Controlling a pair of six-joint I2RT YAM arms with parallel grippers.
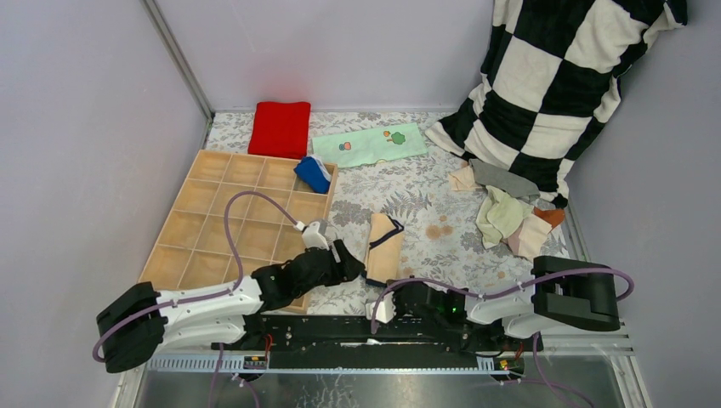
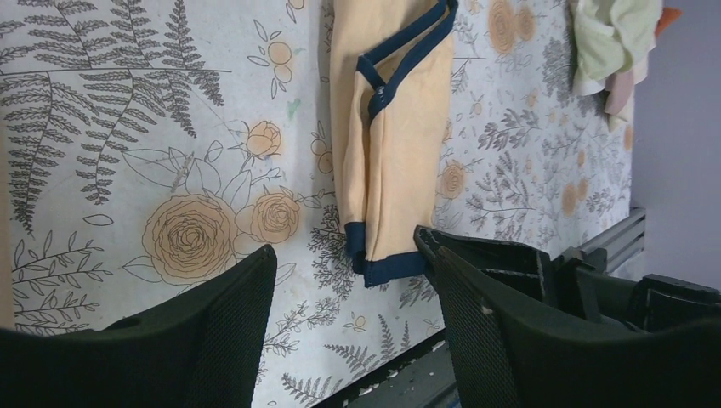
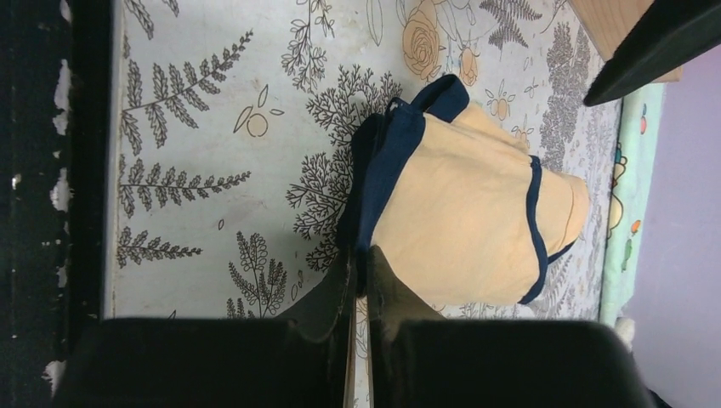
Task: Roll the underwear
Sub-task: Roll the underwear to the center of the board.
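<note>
A tan underwear (image 1: pixel 383 246) with dark navy trim lies folded into a long strip on the floral cloth, its near end toward the arms. My right gripper (image 3: pixel 359 255) is shut on the navy band at that near end of the tan underwear (image 3: pixel 468 229). My left gripper (image 2: pixel 344 246) stands open just left of the same end, both fingers in the air, higher than the navy corner of the underwear (image 2: pixel 395 144), not gripping it. A blue striped underwear (image 1: pixel 312 174) sits in a tray cell. More underwear lies in a loose pile (image 1: pixel 510 212) at the right.
A wooden grid tray (image 1: pixel 212 221) lies at the left, close to my left arm. A red folded cloth (image 1: pixel 280 127) and a mint printed cloth (image 1: pixel 370 144) lie at the back. A black-and-white checked pillow (image 1: pixel 553 76) leans in the back right corner.
</note>
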